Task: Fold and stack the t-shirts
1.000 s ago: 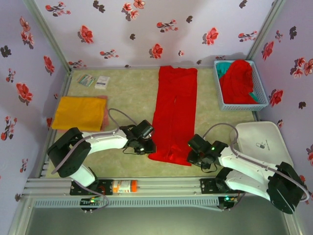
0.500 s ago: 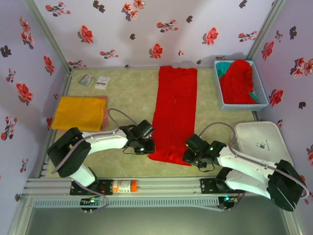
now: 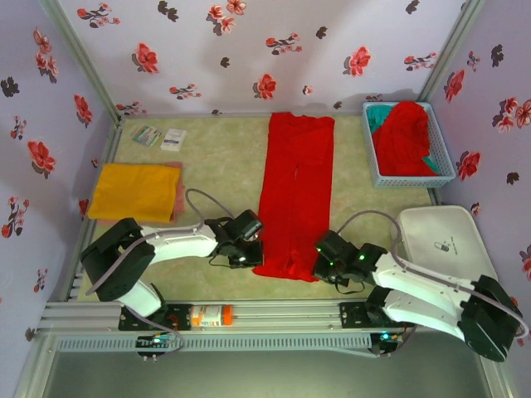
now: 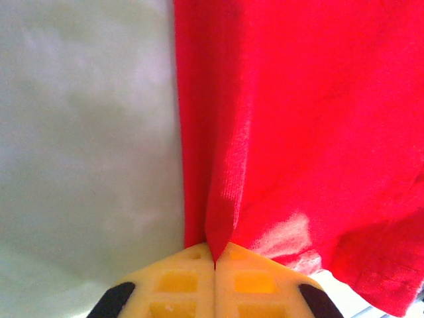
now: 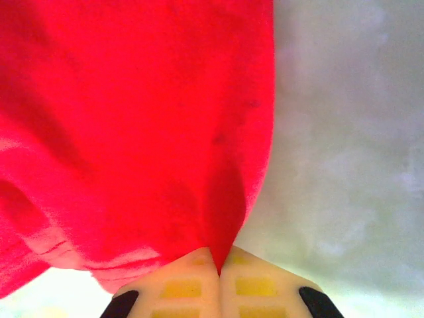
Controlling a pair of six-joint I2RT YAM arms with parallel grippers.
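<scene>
Lying between the grippers: the long red t-shirt (image 3: 294,186), folded into a narrow strip, runs away from both tools across the table (image 3: 216,162). Its near hem sits between them.
Left gripper (image 3: 251,254): clamped on the strip's near left corner. In its wrist view (image 4: 215,257) the yellow pads (image 4: 179,285) meet, and a pinched peak of the long red t-shirt (image 4: 298,132) rises from the seam.
Right gripper (image 3: 320,264): clamped on the near right corner. In its wrist view (image 5: 218,264) the pads (image 5: 255,286) press together on a fold of the same cloth (image 5: 132,119).
Hem: wrinkled and bunched between the two grips; the rest of the strip lies flat beyond them.
Orange-yellow t-shirt (image 3: 133,191): folded flat, well apart from the left gripper, out to its left and farther away.
Blue mesh basket (image 3: 371,157): far ahead and to the right of the right gripper. It holds a crumpled red t-shirt (image 3: 405,137) over a teal t-shirt (image 3: 380,114).
Small cards (image 3: 160,138): two of them, far ahead and to the left of the left gripper, near the back wall.
White tray (image 3: 444,236): to the right of the right gripper, beside its arm.
</scene>
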